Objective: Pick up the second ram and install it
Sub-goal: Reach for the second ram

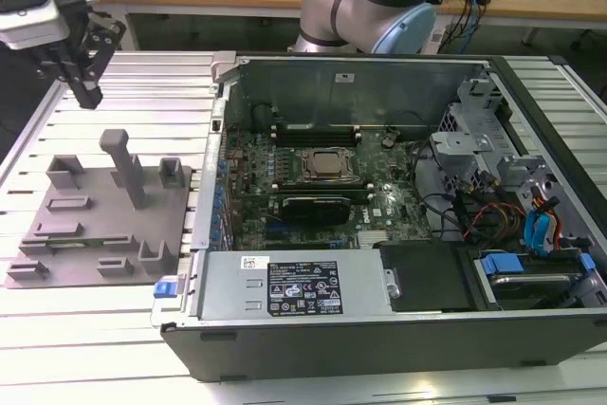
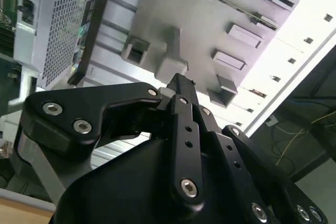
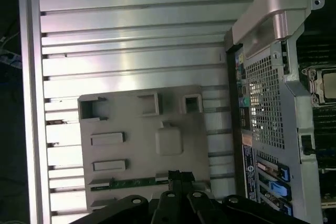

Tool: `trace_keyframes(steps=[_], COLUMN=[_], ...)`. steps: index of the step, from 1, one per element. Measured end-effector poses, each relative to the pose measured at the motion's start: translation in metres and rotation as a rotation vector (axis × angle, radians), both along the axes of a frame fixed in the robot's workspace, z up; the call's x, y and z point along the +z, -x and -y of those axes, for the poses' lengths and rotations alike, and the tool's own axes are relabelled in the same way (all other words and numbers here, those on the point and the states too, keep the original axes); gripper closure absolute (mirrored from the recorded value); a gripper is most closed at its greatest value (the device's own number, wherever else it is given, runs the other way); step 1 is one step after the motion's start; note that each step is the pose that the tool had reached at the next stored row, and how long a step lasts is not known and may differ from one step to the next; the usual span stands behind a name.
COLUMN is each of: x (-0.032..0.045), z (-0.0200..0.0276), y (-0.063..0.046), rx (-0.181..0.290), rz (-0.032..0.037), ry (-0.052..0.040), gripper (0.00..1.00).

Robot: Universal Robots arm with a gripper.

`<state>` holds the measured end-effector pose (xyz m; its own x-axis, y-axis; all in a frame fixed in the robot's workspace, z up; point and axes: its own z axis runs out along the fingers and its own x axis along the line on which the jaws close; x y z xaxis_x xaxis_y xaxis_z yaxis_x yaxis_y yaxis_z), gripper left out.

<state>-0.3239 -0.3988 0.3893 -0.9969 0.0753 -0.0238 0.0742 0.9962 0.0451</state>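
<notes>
Slatted aluminium table (image 1: 142, 92) carries a grey tray (image 1: 95, 225) on the exterior view's left and an open computer case (image 1: 379, 353) on its right.

Step in hand: judged as the approach to the pick, with nothing lifted yet. The gripper (image 1: 90, 94) hangs above the tray. Its fingers look closed together and empty in both wrist views (image 2: 181, 81) (image 3: 181, 176).

The second ram (image 3: 131, 182) stands on its long edge between two slotted holders along one edge of the tray, showing as a thin green strip in the first wrist view.

Judgement: a grasp on so thin a stick calls for opened fingers squared to its long edges.

Writing: the black label (image 1: 302, 299) and the small white label (image 1: 249, 261) sit on the power-supply cover. Their print is not transcribed.
</notes>
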Motion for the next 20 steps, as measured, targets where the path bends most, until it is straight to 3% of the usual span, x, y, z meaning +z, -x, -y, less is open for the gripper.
trace_keyframes(steps=[3,5,8,10,15,17,20], x=[-0.0013,-0.0017,-0.0021,-0.0026,-0.0049,-0.0054,-0.0054], z=[0.0,0.0006,0.0068,0.0175,0.034,0.0372,0.0373], y=[0.023,0.027,0.028,0.03,0.033,0.034,0.034], rx=[0.0,0.0,0.0,0.0,0.0,0.0,0.0], rz=[0.0,0.0,0.0,-0.0001,-0.0001,0.0,-0.0001], ry=[0.0,0.0,0.0,0.0005,0.0005,0.0005,0.0005], gripper=[0.92,0.92,0.92,0.92,0.92,0.92,0.92])
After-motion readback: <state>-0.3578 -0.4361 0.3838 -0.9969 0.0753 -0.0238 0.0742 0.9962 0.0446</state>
